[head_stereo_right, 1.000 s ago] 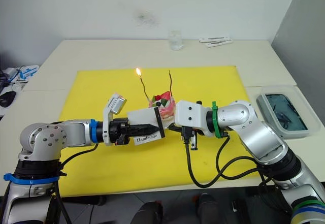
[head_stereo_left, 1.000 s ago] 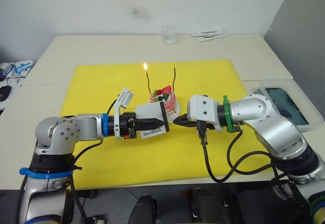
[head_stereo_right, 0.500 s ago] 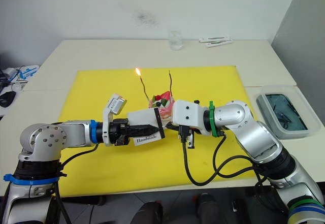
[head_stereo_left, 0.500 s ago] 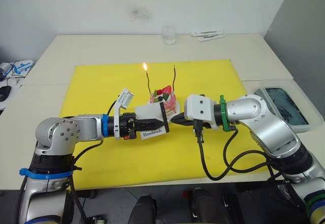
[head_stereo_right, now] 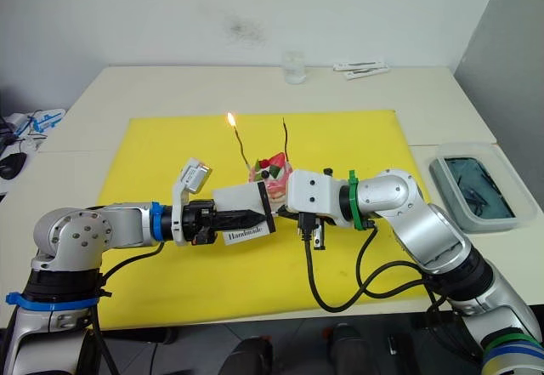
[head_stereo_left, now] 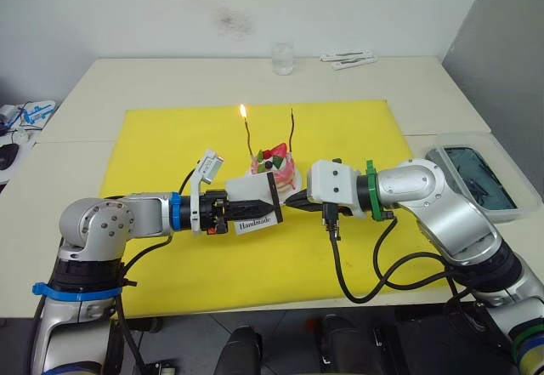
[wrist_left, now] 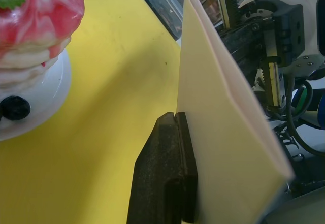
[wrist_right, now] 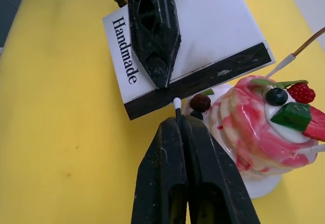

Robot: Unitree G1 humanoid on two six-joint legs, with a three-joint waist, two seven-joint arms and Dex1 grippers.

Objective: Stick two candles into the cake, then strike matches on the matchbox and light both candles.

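The white "Handmade" matchbox is held on edge just in front of the cake, with my left gripper shut on it. My right gripper is shut on a short match. The match's pale head rests against the box's black striking strip. Both candles stand in the pink-and-white cake on its white plate. The left candle burns with a small flame. The right candle shows no flame.
A yellow mat covers the table's middle. A glass and white packets lie at the far edge. A clear bin with dark contents sits at the right. Loose items lie at the far left.
My right gripper has moved left with the match until its tip reaches the matchbox's strip. The left gripper and the matchbox have stayed where they were.
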